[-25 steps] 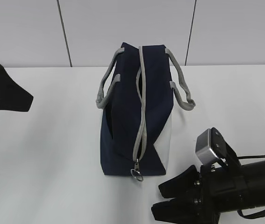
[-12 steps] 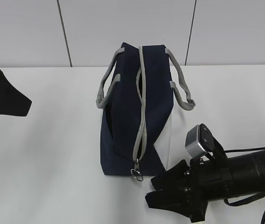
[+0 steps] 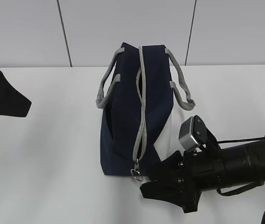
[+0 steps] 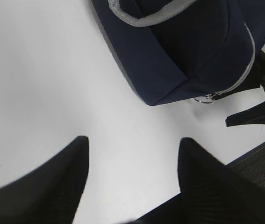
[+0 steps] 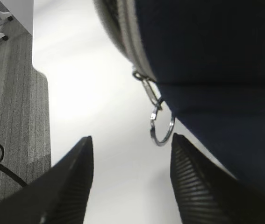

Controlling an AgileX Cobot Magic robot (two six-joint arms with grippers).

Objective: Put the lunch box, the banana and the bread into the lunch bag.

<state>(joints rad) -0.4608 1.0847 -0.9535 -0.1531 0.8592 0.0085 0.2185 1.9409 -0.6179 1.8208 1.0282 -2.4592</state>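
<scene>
1. Right pincer [image 5: 130, 154] gapes open, empty, fingers flanking the metal ring pull [image 5: 161, 125] at twelve o'clock.
2. I'd close squarely on that ring, then draw along the grey zipper [image 3: 141, 100].
3. Right arm lies low over the desk [image 3: 53, 154]; the lunch bag [image 3: 137, 112] stands centre.
4. Left pincer [image 4: 132, 182] hangs open, well apart.

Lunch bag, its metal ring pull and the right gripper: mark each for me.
lunch bag [image 3: 123, 135], exterior view, navy side panel.
metal ring pull [image 5: 162, 127], right wrist view, the ring's wire loop.
right gripper [image 5: 131, 179], right wrist view, gap between open fingertips.
</scene>
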